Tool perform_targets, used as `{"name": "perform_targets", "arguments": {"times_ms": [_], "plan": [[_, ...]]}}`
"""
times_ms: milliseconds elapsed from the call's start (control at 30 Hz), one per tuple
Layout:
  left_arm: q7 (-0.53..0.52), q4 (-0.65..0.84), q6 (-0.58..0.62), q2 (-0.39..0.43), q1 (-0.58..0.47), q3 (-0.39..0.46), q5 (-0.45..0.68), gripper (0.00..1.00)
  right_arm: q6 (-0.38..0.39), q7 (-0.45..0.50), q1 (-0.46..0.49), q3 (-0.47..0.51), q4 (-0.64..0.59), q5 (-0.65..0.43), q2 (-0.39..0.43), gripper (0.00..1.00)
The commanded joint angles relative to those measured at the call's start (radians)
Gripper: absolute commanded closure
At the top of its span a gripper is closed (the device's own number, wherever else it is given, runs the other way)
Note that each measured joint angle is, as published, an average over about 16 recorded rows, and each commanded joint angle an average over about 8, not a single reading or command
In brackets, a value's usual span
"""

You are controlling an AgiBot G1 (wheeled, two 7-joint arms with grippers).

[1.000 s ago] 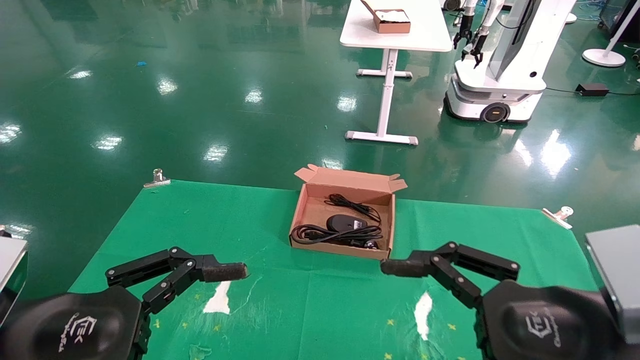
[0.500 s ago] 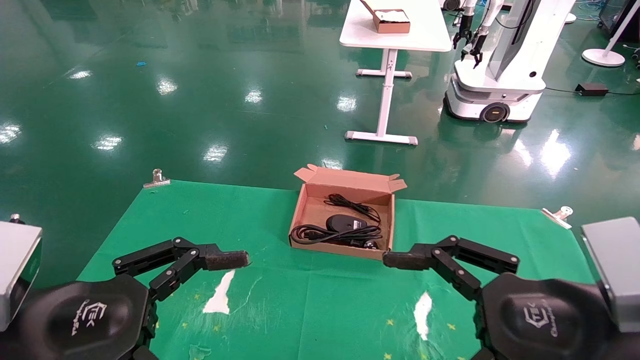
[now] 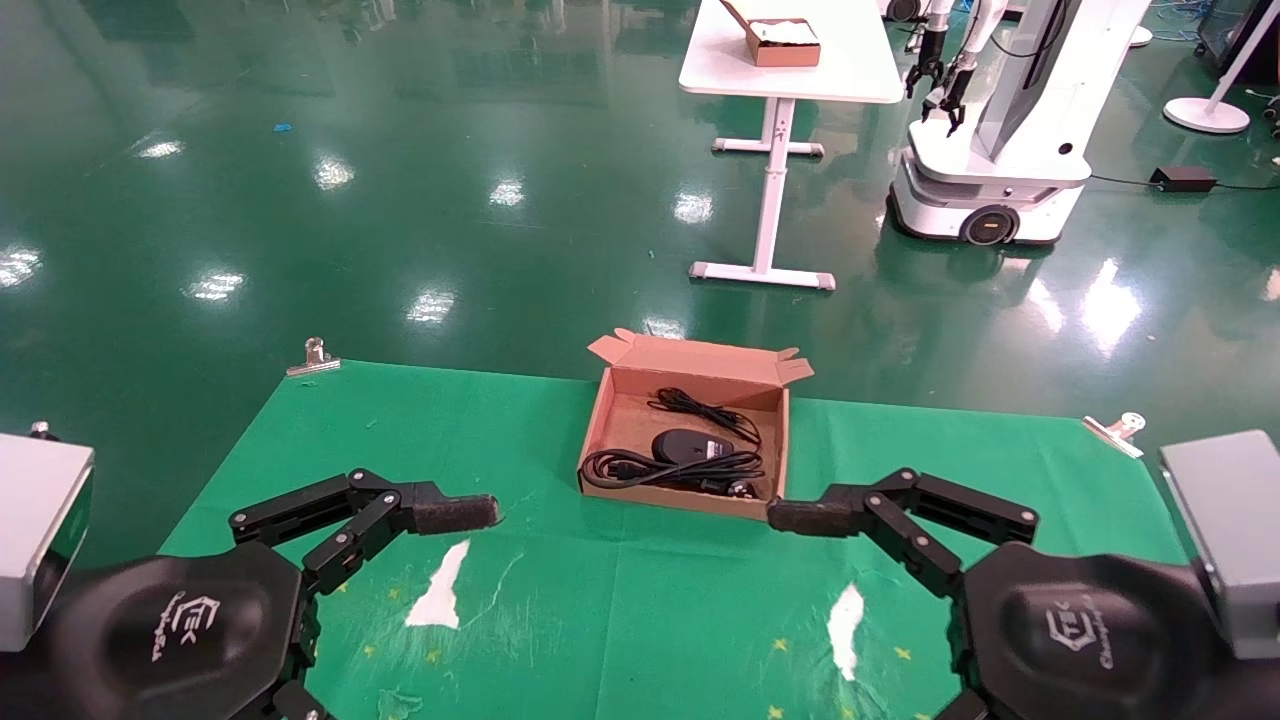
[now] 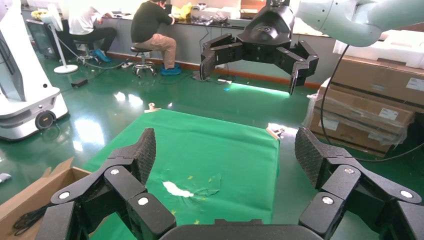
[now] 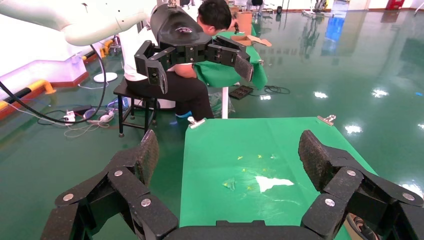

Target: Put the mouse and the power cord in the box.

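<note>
The box [image 3: 597, 428] lies open at the far middle of the green cloth. Inside it rest the black mouse [image 3: 686, 444], its thin cable [image 3: 706, 409] bunched behind it, and the looped power cord [image 3: 640, 468] along the near wall. My left gripper [image 3: 455, 513] hovers open over the near left of the cloth, nothing between its fingers [image 4: 227, 150]. My right gripper [image 3: 800, 516] is open and empty as well [image 5: 230, 152], just near of the box's right corner. A corner of the box [image 4: 30, 192] shows in the left wrist view.
Metal clips [image 3: 314, 358] [image 3: 1120, 428] pin the cloth at the far corners. White tears [image 3: 437, 598] [image 3: 845, 617] mark the cloth near me. Beyond on the floor stand a white table with a smaller brown box [image 3: 783, 42] and another robot [image 3: 990, 150].
Both grippers have shifted slightly away from me, toward the box, still open. The box and its contents have not moved.
</note>
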Motion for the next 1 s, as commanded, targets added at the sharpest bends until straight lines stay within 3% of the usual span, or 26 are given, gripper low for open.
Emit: {"name": "perform_targets", "arguments": {"times_ms": [33, 1000], "plan": [[0.0, 0.001, 0.0, 0.001, 0.0, 0.0, 0.001, 0.0, 0.0, 0.0, 0.0, 0.0, 0.0, 0.0, 0.0, 0.0], [0.002, 0.004, -0.002, 0.003, -0.002, 0.002, 0.002, 0.0, 0.001, 0.0, 0.002, -0.001, -0.002, -0.002, -0.001, 0.0]]}}
